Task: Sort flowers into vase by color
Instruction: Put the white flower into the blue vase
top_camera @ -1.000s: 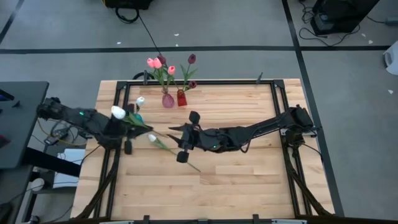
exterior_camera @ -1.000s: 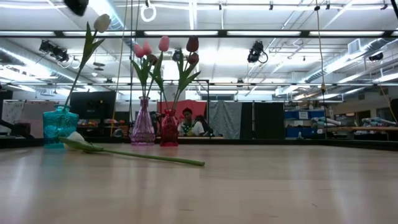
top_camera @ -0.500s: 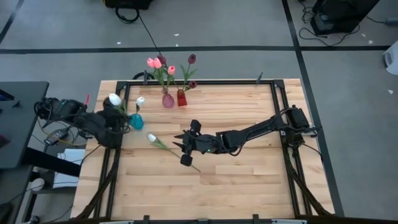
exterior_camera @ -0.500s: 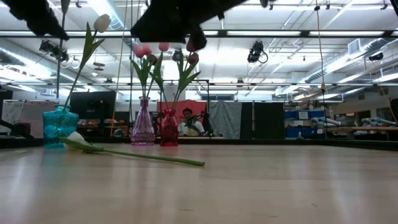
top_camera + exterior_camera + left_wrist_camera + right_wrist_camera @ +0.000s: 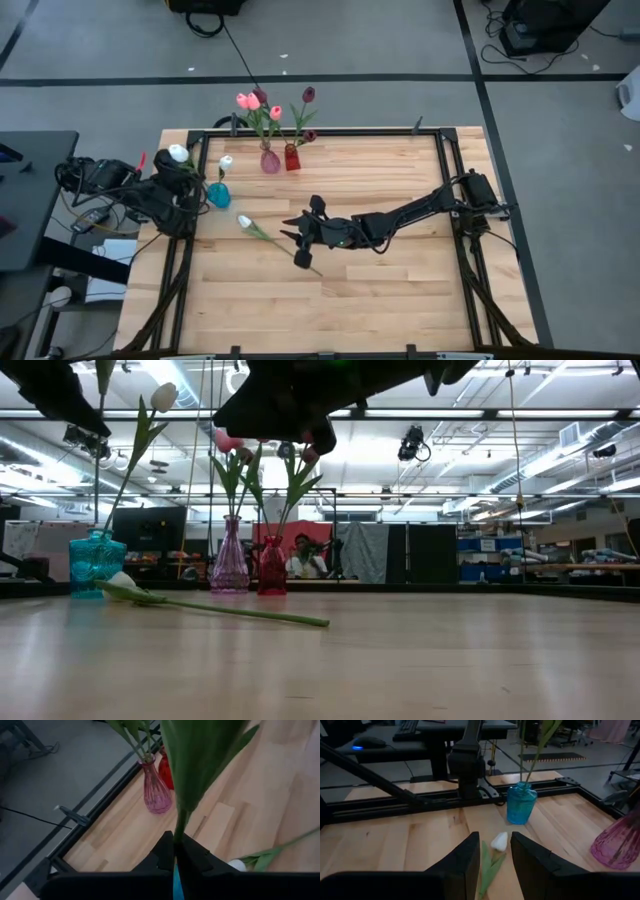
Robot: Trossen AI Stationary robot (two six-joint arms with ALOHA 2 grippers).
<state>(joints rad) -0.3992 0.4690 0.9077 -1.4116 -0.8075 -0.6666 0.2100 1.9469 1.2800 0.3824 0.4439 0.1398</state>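
My left gripper point(image 5: 187, 181) is at the table's left edge beside the blue vase point(image 5: 218, 194), shut on a white flower whose head point(image 5: 178, 152) is up. The blue vase holds another white flower point(image 5: 164, 396). A third white flower lies flat on the table, head point(image 5: 499, 841) toward the blue vase, stem point(image 5: 240, 612) along the boards. My right gripper point(image 5: 493, 851) hangs open above that stem and touches nothing. The pink vase point(image 5: 270, 160) holds pink flowers and the red vase point(image 5: 291, 157) holds maroon ones. My left gripper pinches the white flower's green stem point(image 5: 179, 826) between its two fingers, below a broad leaf point(image 5: 200, 760). The flower is lifted clear of the table, its head beyond the fingers and outside the wrist view.
The three vases stand in a group near the far left of the wooden table point(image 5: 400, 290). A black frame rail point(image 5: 350, 131) runs along the far edge. Bare boards lie to the right and near side. A person sits far behind the table point(image 5: 303, 555).
My left gripper has carried its white flower toward the table's left and far edges, away from the lying flower, turning as it went. My right gripper has come down toward the lying flower; its dark bulk now fills the top of the low view.
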